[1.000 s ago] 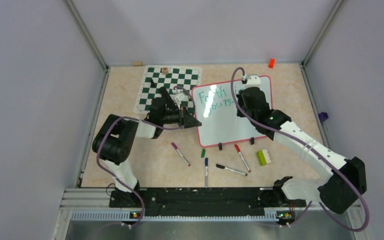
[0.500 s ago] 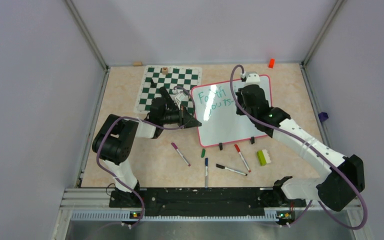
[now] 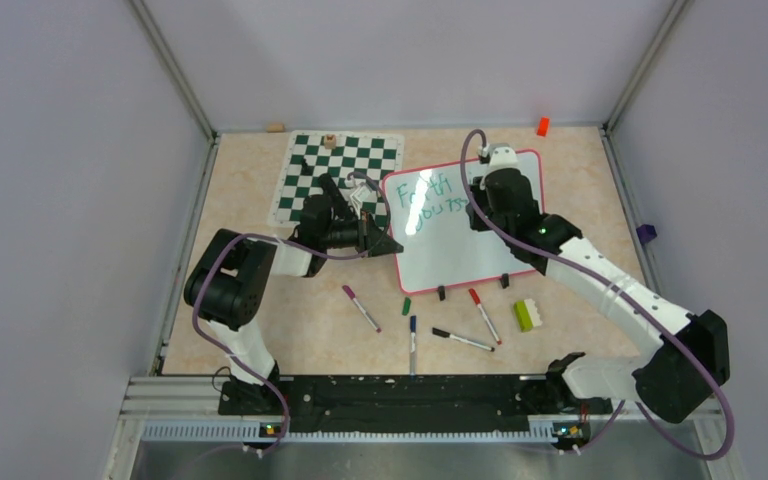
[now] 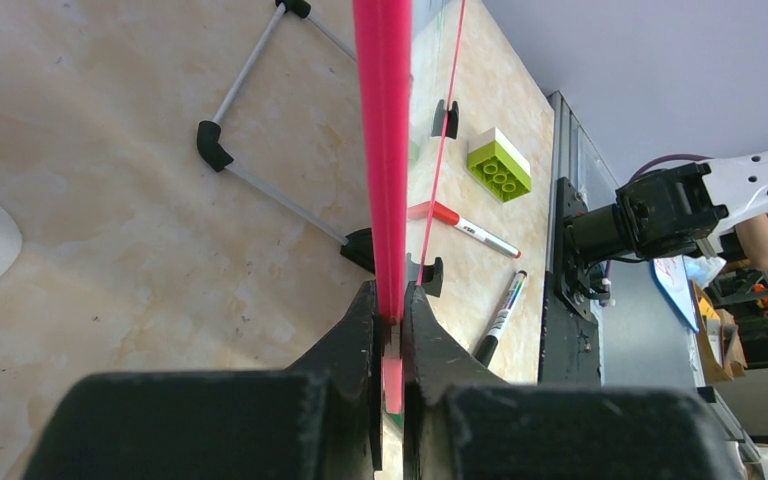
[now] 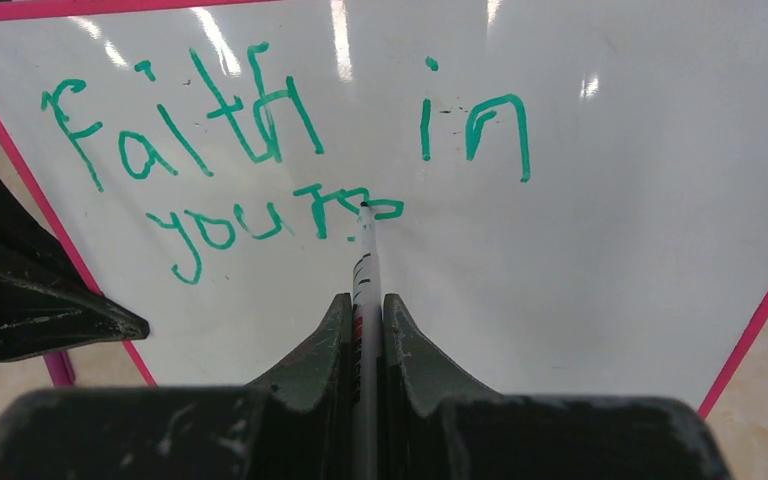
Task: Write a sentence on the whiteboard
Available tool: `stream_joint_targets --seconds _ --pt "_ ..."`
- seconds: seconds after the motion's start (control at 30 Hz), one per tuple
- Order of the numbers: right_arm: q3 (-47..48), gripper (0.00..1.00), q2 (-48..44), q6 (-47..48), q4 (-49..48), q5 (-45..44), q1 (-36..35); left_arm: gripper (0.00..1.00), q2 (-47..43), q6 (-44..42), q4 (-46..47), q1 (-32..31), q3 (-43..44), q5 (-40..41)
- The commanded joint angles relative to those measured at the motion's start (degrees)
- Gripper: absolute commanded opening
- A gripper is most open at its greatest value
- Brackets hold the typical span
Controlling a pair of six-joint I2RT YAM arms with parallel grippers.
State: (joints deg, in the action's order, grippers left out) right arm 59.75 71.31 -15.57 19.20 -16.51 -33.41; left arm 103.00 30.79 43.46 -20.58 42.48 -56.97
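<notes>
The whiteboard (image 3: pixel 460 250), white with a pink frame, stands tilted on the table right of centre. My left gripper (image 3: pixel 392 243) is shut on the board's left frame edge (image 4: pixel 382 150), which runs edge-on between its fingertips (image 4: pixel 390 300). My right gripper (image 3: pixel 480 200) is shut on a white marker (image 5: pixel 365 250) whose tip touches the board (image 5: pixel 580 260). The sentence (image 5: pixel 260 130) in teal-green reads "faith in" on the top line. Below it, "yours" ends at the marker tip. In the top view the right arm covers part of the writing (image 3: pixel 430 195).
A green-and-white chess mat (image 3: pixel 340 175) lies behind the left gripper. In front of the board lie a purple marker (image 3: pixel 361 308), a blue marker (image 3: pixel 412 340), a black marker (image 3: pixel 462 340), a red marker (image 3: pixel 484 315), a green cap (image 3: pixel 406 306) and a lime brick (image 3: pixel 528 315).
The right gripper with the marker has shifted slightly over the board's second line. The left arm has stayed still, holding the frame.
</notes>
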Motion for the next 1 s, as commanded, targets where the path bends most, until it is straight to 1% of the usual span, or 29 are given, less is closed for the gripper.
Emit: stream_joint_targets --seconds 0.0,0.17,0.37,0.7,0.8,0.97 --pt "-0.9 0.00 -0.5 0.0 1.2 0.2 0.9 0.00 -1.4 -2.5 -2.9 -0.5 0.0 -1.6" --pt "-2.7 0.00 -1.7 -0.8 2.5 -1.9 0.9 0.00 -1.3 -2.5 -3.0 -0.5 0.0 -1.6" --pt "-3.9 0.00 -2.5 -1.0 3.9 -2.1 0.9 0.00 -1.3 -2.5 -3.0 -0.5 0.1 -1.7" --pt "-1.8 0.00 -1.4 -2.0 4.1 -9.6 0.9 0.00 -1.3 -2.6 -3.1 -0.4 0.1 -1.5" --pt "-1.0 0.00 -1.6 -2.1 4.0 -8.3 0.9 0.00 -1.3 -2.6 -3.1 -0.4 0.1 -1.6" --pt "-0.8 0.00 -5.1 -0.8 2.5 -5.6 0.9 0.00 -1.3 -2.6 -3.1 -0.5 0.1 -1.6"
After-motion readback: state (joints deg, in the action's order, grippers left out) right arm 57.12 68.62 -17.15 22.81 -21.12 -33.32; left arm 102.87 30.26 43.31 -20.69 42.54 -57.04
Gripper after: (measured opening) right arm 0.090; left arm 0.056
